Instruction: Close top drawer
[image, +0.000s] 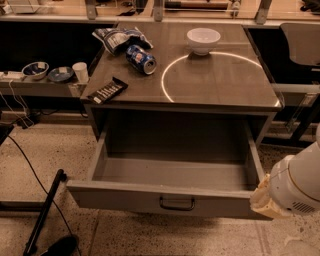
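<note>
Speckled floor (150, 235); top drawer (125, 197) gapes; tool (261, 198) at its right corner, half-hidden, state unclear.

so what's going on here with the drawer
A robot is set to close the top drawer, which is pulled far out and looks empty inside. Its arm comes in from the lower right, and the hand sits at the drawer's right front corner; whether it is touching yet is unclear. On the cabinet top, a bowl, can, bag and bar lie untouched.
</note>
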